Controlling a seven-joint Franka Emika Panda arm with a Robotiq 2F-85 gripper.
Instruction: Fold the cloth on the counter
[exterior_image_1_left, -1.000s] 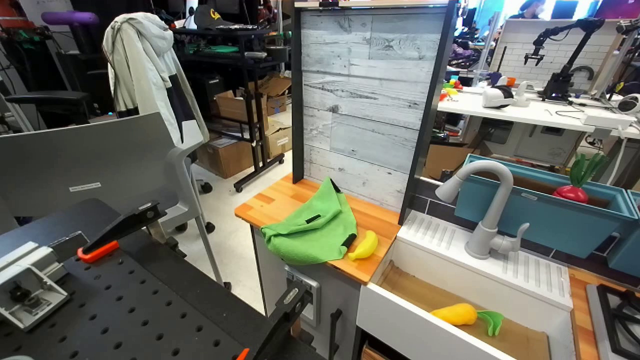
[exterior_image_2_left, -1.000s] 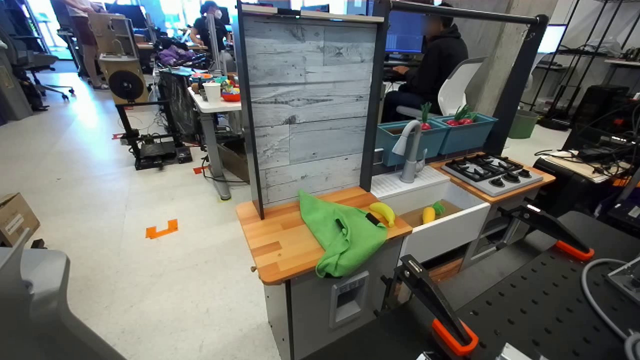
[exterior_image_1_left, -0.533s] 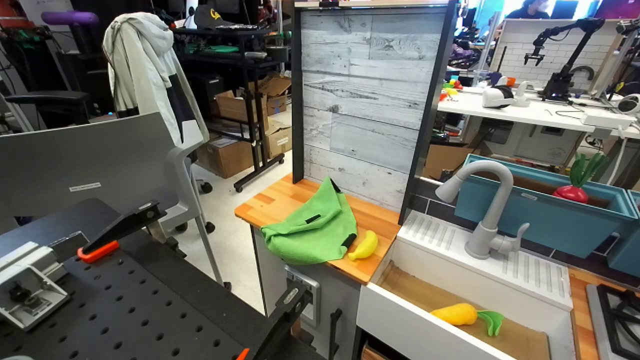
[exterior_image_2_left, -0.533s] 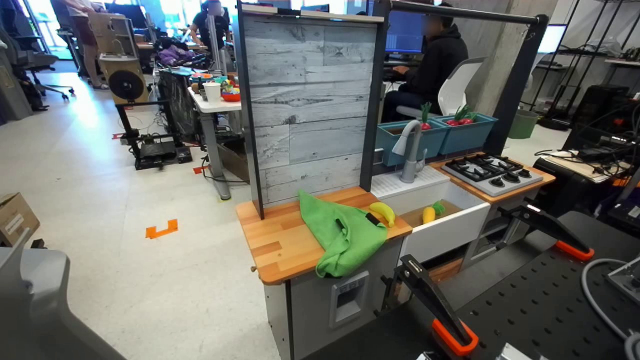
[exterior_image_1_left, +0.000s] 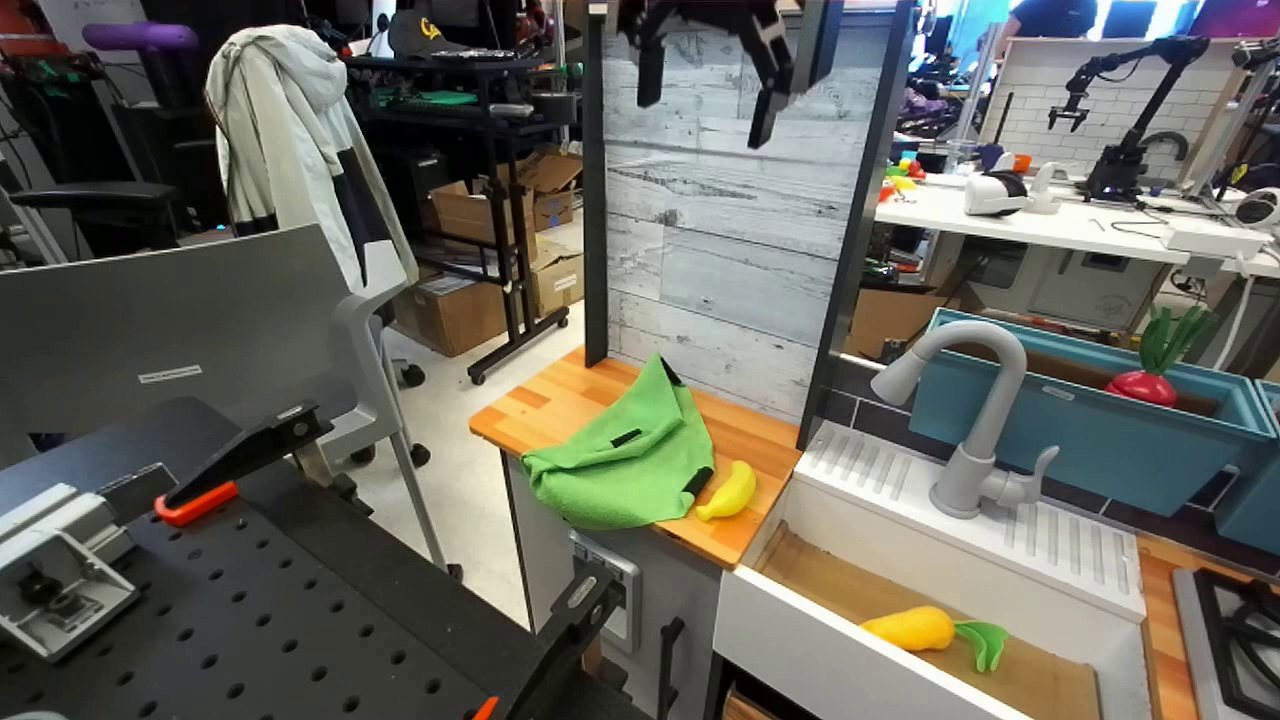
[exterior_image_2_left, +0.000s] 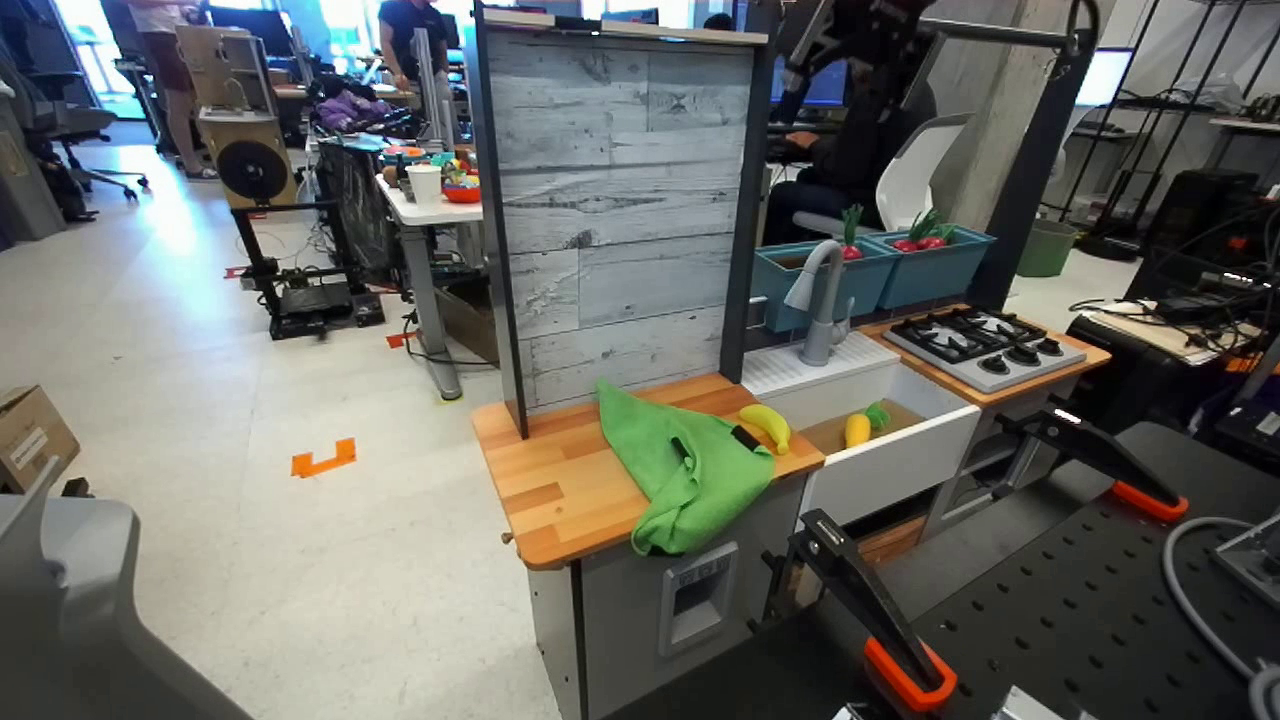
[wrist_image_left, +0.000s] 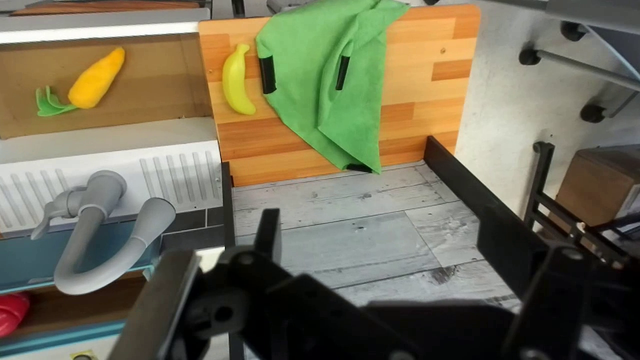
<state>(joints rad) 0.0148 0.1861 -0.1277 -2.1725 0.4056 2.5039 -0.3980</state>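
A green cloth (exterior_image_1_left: 640, 470) with black patches lies rumpled on the wooden counter (exterior_image_1_left: 535, 410). One corner points to the backboard, and the opposite part hangs over the counter's front edge. The cloth also shows in an exterior view (exterior_image_2_left: 690, 465) and in the wrist view (wrist_image_left: 295, 60), with a raised fold along its middle. My gripper (exterior_image_1_left: 707, 115) is open and empty, high above the counter in front of the backboard's upper part. In the wrist view the fingers (wrist_image_left: 380, 232) stand wide apart with the cloth beyond them. The cloth's underside is hidden.
A yellow banana (exterior_image_1_left: 730, 491) lies beside the cloth near the sink. The tall backboard (exterior_image_1_left: 740, 230) has black side posts. A white sink (exterior_image_1_left: 840, 690) holds a yellow carrot (exterior_image_1_left: 910, 628); a grey faucet (exterior_image_1_left: 965, 430) rises behind it. A black clamp (exterior_image_2_left: 870, 590) stands in front.
My gripper has come into both exterior views from the top; it was out of view before. The cloth, banana and carrot have not moved.
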